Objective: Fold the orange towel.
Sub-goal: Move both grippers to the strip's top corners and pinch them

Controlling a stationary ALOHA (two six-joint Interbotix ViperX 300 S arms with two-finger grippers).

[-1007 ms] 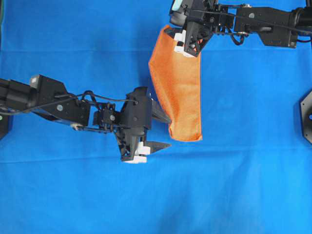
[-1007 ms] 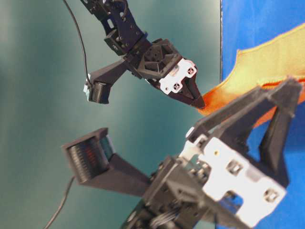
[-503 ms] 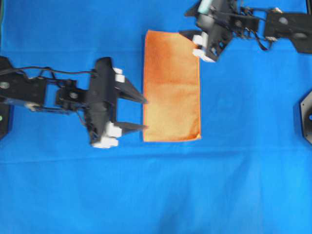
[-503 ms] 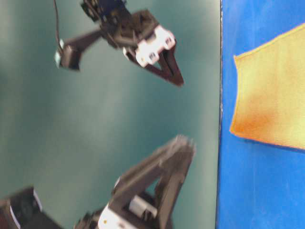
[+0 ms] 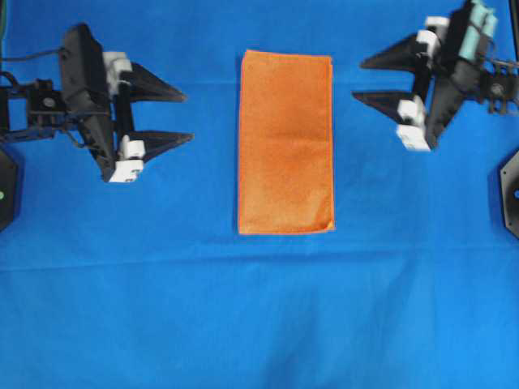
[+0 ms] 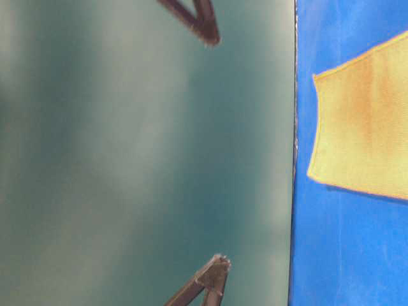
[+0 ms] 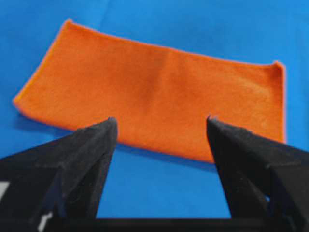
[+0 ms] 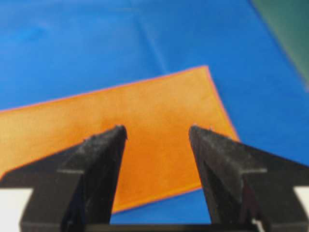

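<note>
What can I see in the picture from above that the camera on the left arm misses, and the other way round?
Only the view from above shows both arms at once: the left claw and right claw, each open and empty, standing apart from the orange towel on either side, plus the towel's full rectangular outline. Only the left wrist view shows the towel's fuzzy surface close up, with a slightly lifted corner at its far right. Both show the towel lying folded and flat on the blue sheet, touched by nothing.

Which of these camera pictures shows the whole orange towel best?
The overhead view: the orange towel lies there complete, a flat folded rectangle on the blue sheet. The table-level view catches only one end. The left wrist view shows nearly all of it at a slant; the right wrist view crops it.
</note>
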